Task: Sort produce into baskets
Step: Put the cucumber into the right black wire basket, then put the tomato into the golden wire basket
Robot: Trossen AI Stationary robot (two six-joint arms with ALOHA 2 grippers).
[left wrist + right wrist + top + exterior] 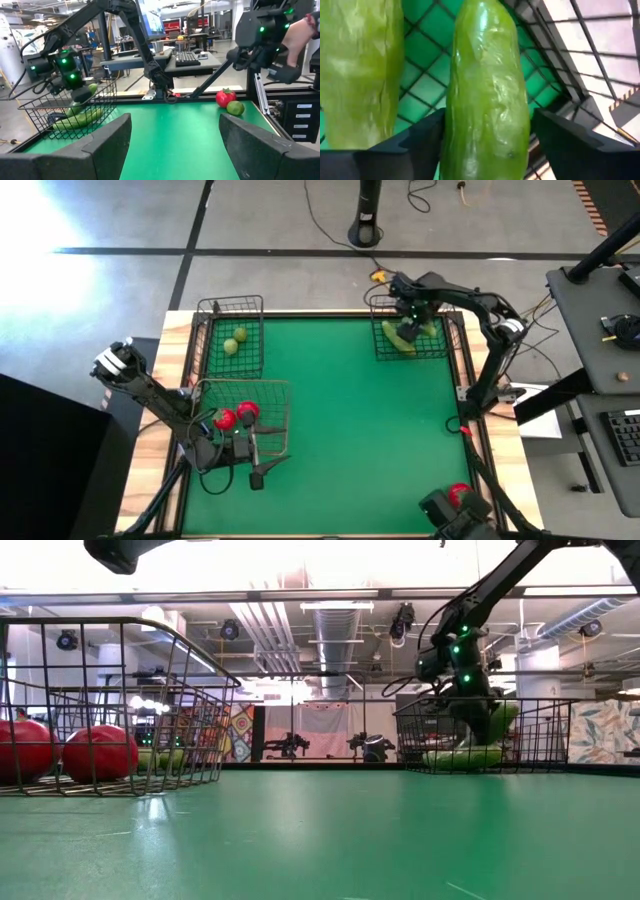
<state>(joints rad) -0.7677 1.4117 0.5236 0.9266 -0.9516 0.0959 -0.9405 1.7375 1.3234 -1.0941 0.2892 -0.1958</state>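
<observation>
1. Right gripper (412, 320) is reaching down into the far right basket (445, 348), its fingers (580, 145) sitting on either side of a cucumber (487, 100) and opening.
2. A second cucumber (360, 75) is lying just beside the first one on the basket's wire floor.
3. Seen from above, the right arm is bending from its base at the desk's (350, 410) right edge over to the far right corner, wrist pointing down.
4. Left gripper (262, 472) is hovering high over the green desk just in front of the near left basket (280, 385), with its fingers (105, 142) spread wide and nothing between them.
5. Two red pieces (236, 417) are sitting inside that near left basket.
6. Two yellow-green pieces (235, 341) are lying in the far left basket (232, 304).
7. One red piece (225, 97) and one yellow-green piece (235, 107) are resting side by side on the desk near its front right corner.
</observation>
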